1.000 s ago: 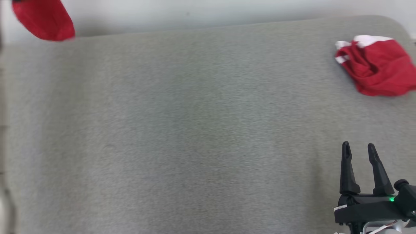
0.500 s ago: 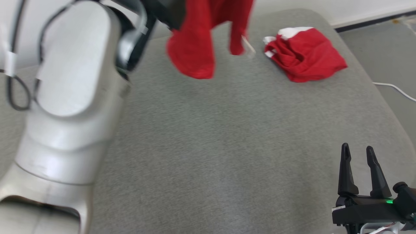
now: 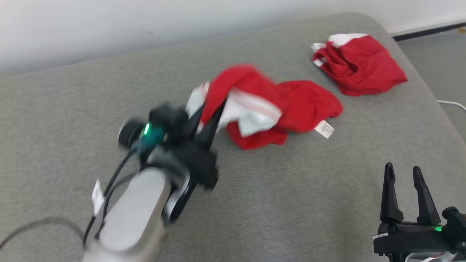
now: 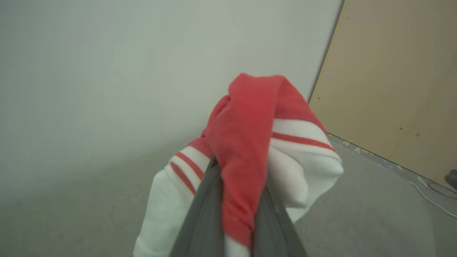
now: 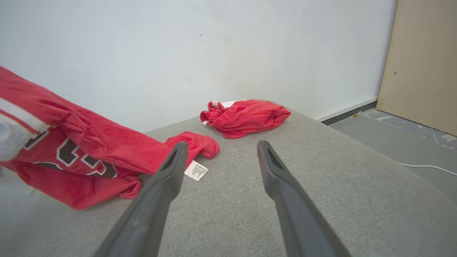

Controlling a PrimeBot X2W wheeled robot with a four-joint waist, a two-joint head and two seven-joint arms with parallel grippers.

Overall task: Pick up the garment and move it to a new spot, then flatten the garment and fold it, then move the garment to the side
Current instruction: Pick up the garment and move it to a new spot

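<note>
The garment (image 3: 298,103) is red with white striped trim and a white label. It lies crumpled at the middle of the grey padded surface (image 3: 109,91), with one end lifted. My left gripper (image 3: 211,107) is shut on that raised end; in the left wrist view the red and white cloth (image 4: 250,117) bunches over the two fingers of the left gripper (image 4: 239,178). My right gripper (image 3: 402,169) stands open at the lower right, apart from the cloth. The right wrist view shows the garment (image 5: 89,142) to the left of the open right gripper (image 5: 221,146).
A second crumpled red and white garment (image 3: 360,65) lies at the far right corner of the surface, also seen as a red heap (image 5: 246,116). Beyond the right edge is floor with a white cable (image 3: 451,103). A tan board (image 5: 421,64) leans by the wall.
The head camera has swung. The garment, which hung in the air from my left gripper, now rests mostly on the surface. The right gripper has moved a little.
</note>
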